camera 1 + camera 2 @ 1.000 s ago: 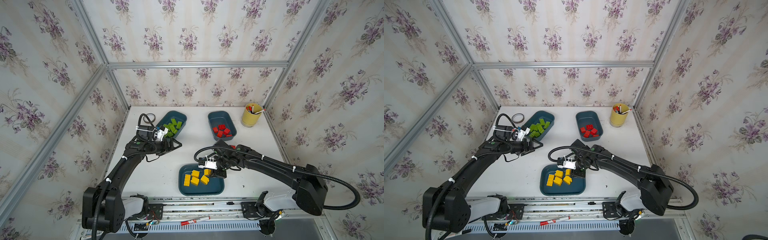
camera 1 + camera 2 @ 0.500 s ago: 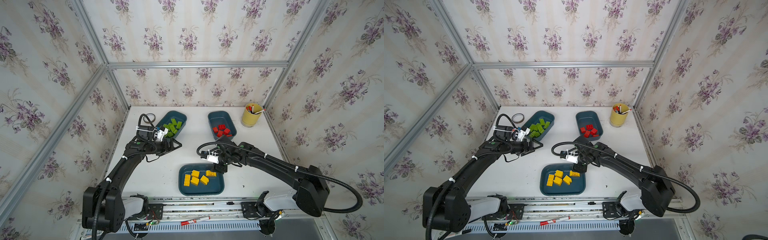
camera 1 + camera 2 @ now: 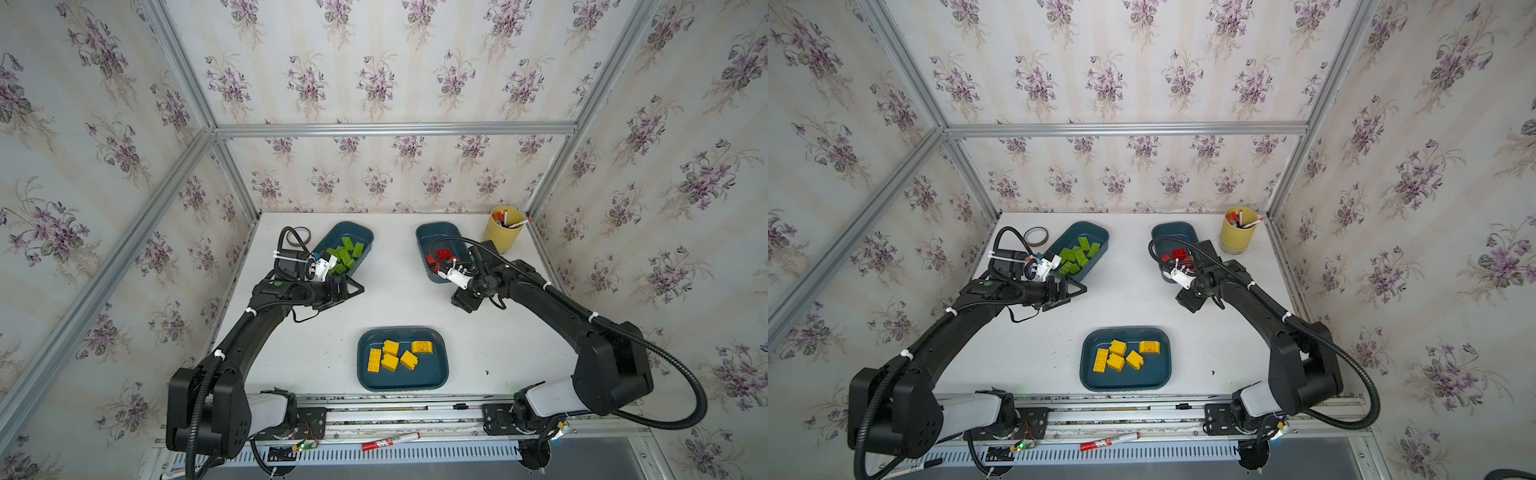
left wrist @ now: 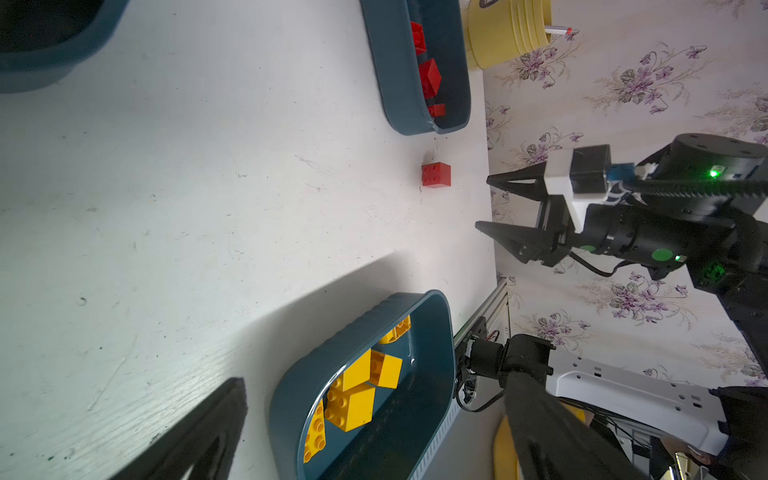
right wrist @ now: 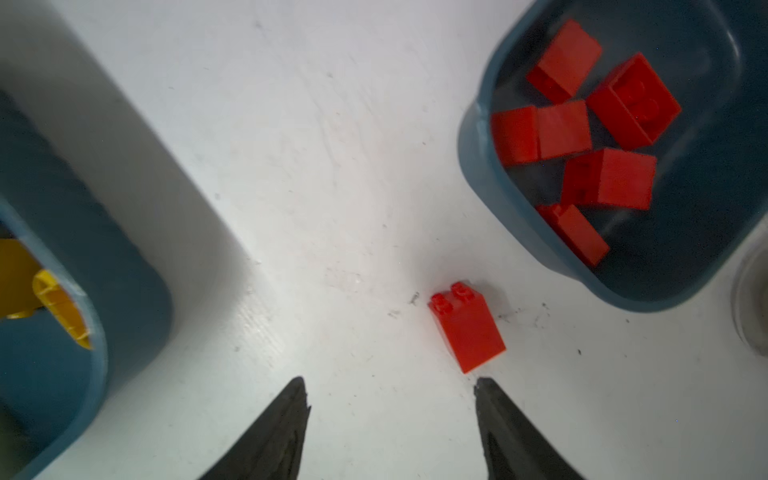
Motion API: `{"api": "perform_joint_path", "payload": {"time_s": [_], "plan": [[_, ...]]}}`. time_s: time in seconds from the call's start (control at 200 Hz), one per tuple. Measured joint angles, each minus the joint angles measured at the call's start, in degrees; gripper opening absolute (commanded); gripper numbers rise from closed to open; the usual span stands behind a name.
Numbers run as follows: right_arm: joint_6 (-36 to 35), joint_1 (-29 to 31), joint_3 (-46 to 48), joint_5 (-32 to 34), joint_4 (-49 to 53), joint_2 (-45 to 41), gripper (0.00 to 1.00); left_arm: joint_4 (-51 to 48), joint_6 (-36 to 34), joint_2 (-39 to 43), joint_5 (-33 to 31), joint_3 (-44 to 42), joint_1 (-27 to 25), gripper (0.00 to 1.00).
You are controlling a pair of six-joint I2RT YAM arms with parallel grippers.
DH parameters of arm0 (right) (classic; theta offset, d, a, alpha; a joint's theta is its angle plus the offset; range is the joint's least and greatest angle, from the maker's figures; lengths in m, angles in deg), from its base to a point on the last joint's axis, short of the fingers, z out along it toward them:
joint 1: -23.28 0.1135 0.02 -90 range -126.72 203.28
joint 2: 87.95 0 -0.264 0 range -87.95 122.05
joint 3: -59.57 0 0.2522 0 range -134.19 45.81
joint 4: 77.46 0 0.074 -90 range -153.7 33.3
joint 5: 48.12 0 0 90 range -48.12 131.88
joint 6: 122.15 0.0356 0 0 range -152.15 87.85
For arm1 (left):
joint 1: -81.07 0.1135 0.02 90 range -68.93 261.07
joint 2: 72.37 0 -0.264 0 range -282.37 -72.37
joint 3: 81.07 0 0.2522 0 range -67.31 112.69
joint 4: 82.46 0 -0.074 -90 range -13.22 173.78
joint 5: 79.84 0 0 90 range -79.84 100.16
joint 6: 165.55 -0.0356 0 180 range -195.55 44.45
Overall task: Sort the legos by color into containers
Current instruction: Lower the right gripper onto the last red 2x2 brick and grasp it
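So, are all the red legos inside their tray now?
No, one red lego lies on the table outside the tray of red ones, ahead of the right gripper.

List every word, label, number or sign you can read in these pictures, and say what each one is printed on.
No text reads clearly anywhere.
Red marker, lying at the front: white label with print, too blurred to read.
Dark marker, front left corner: pale print, too small to read.
Pens in the yellow cup: no legible marks.
Loose red brick: studs too blurred to show lettering.
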Motion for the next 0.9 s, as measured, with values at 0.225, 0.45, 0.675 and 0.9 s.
{"api": "perform_joint_path", "payload": {"time_s": [0.225,0.45,0.675,0.9], "plan": [[-5.9,-0.5,-3.8,3.8,1.0,7.8,0.67,0.0,-0.5,-0.7,0.0,0.2,0.0,0.99],[-10.8,-1.5,-5.9,7.1,2.0,13.1,0.68,0.0,-1.1,-1.1,0.0,0.3,0.0,0.99],[-12.7,-1.9,-7.1,9.2,0.9,17.4,0.67,0.0,-1.5,-1.6,0.5,0.3,0.0,0.99],[-13.5,-2.0,-7.9,9.0,0.3,20.1,0.64,0.0,-1.7,-1.2,0.7,0.1,0.0,0.99]]}}
